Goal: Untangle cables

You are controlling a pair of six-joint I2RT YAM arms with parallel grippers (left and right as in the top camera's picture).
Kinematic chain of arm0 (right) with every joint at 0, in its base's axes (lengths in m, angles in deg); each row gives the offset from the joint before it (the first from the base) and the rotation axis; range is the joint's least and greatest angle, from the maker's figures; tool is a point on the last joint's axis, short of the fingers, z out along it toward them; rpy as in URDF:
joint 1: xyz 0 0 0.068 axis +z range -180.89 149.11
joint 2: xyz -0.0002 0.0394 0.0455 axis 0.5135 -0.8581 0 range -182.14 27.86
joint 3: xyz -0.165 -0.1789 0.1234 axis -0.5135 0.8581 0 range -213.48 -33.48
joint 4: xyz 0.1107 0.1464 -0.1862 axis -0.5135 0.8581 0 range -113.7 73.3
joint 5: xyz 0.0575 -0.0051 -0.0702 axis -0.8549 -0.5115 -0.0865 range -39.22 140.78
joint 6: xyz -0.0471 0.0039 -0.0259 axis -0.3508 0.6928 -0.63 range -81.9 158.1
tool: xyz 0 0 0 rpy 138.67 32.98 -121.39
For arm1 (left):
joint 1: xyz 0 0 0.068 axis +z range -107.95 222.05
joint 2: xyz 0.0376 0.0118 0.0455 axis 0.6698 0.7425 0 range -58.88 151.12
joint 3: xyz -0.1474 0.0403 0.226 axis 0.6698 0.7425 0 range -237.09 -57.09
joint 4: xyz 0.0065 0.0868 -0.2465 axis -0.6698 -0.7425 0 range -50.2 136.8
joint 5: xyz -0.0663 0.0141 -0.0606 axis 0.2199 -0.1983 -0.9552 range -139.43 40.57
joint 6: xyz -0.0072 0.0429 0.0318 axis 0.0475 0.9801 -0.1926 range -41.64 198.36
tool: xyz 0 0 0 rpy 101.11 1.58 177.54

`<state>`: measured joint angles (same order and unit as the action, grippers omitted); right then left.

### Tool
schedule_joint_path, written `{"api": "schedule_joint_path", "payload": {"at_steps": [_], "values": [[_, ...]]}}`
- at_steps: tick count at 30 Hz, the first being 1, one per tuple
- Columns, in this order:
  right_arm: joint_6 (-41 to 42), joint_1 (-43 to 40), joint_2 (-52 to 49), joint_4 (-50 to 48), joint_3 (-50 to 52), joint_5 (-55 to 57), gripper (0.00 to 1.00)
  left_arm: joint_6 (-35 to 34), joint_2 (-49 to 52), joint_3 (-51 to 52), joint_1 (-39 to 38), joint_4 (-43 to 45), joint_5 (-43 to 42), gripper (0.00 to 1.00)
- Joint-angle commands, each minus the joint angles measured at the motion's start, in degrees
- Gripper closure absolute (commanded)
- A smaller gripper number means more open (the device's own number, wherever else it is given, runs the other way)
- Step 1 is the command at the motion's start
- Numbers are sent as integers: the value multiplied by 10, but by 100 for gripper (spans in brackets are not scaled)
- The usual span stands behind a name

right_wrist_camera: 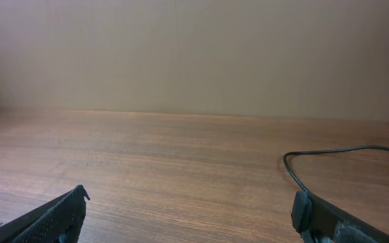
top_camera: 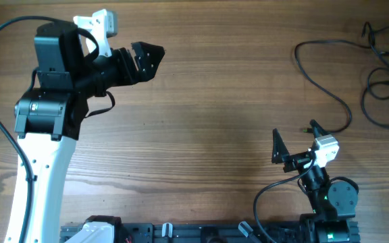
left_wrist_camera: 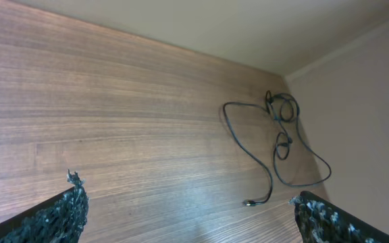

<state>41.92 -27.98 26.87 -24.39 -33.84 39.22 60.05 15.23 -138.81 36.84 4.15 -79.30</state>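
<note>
The left arm [top_camera: 42, 155] stretches up the left side of the table [top_camera: 201, 121], its left gripper [top_camera: 148, 59] spread wide and empty near the far edge; the right gripper [top_camera: 296, 138] gapes empty above the near-right part.

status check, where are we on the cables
Left gripper open, empty, far left. Right gripper open, empty, near the loose plug end. Cables tangled at far right, untouched. Nothing between gripper and cables.
</note>
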Motion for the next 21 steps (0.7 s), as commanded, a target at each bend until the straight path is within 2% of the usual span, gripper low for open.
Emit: {"api": "schedule_joint_path", "payload": {"at_steps": [1,3,6,11,14,16,21], "values": [[8,2,8,-3,1,-9,0,3,1,-5,-2,-1,43,0],[8,2,8,-3,1,-9,0,3,1,-5,-2,-10,43,0],[8,2,8,-3,1,-9,0,5,-7,-5,-2,-20,86,0],[9,2,8,-3,1,-9,0,10,-84,39,-2,-15,143,0],[8,2,8,-3,1,-9,0,44,-150,107,-1,47,143,0],[8,2,8,-3,1,-9,0,59,-222,192,4,115,143,0],[8,2,8,-3,1,-9,0,59,-352,337,25,209,144,0]]}}
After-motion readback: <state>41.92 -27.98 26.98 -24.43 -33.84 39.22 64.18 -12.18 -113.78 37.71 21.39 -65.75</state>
